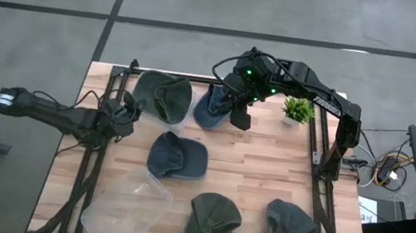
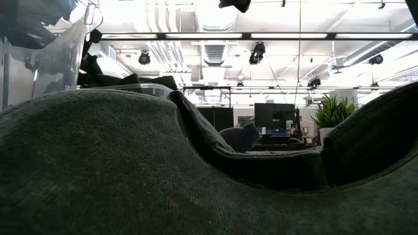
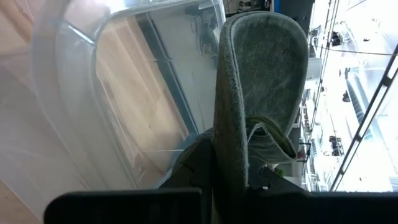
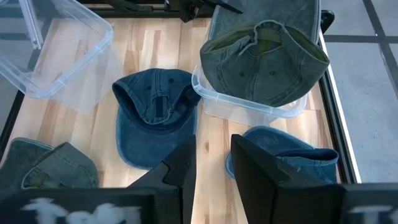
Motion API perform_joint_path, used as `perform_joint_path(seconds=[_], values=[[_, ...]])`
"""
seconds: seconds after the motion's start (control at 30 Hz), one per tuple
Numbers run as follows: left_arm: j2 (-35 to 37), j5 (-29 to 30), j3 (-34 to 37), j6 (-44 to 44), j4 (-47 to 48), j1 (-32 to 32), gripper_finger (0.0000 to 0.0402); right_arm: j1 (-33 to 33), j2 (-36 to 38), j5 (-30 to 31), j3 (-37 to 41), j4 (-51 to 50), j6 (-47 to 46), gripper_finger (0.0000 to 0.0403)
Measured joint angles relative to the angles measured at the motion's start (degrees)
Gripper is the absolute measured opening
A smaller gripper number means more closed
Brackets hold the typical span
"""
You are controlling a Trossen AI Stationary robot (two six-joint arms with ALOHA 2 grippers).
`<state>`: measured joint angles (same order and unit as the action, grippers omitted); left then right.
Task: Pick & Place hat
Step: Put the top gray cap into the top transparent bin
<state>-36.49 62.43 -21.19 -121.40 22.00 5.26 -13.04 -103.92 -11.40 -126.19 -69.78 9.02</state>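
An olive-green cap [image 1: 164,96] [image 4: 264,62] lies crown-down on a clear plastic bin [image 4: 249,115] at the table's far left. My left gripper [image 1: 127,110] [image 3: 231,171] is at the cap's left side, shut on it. A dark blue cap [image 1: 209,109] [image 4: 292,163] lies on the table just right of the bin. My right gripper [image 1: 240,114] [image 4: 211,171] hovers open over the wood beside that blue cap, touching nothing. In the low view another green cap [image 2: 163,170] fills the foreground. My left gripper pinches the olive cap's brim [image 3: 229,124] between its two fingers, at the brim's outer edge. The fingers come level from the table's left. The brim stands edge-on between them, and the crown end rests on the clear bin.
A second blue cap [image 1: 178,157] [image 4: 155,112] lies mid-table. A green cap [image 1: 210,221] and a grey-blue cap [image 1: 289,232] lie near the front edge. A second clear bin [image 1: 129,199] [image 4: 56,53] sits front left, a small potted plant [image 1: 297,110] far right.
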Motion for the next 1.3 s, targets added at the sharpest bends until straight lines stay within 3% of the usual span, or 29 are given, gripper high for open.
perform_joint_path(seconds=[0.37,0.57,0.73,1.3], values=[[0.0,2.0,0.0,3.9,0.3,0.0,0.0027,0.0,0.0,0.0,0.0,0.0,0.0,0.0085],[0.0,6.2,0.0,4.7,0.0,0.0,0.0056,0.0,0.0,0.0,0.0,0.1,0.0,0.0087],[-0.5,5.6,0.1,4.8,-0.1,0.0,0.0075,-0.1,0.0,0.0,0.0,0.2,0.2,0.0091],[-1.1,5.6,0.9,3.6,-0.6,0.0,0.0082,-1.9,0.0,0.0,0.0,0.2,0.4,0.0084]])
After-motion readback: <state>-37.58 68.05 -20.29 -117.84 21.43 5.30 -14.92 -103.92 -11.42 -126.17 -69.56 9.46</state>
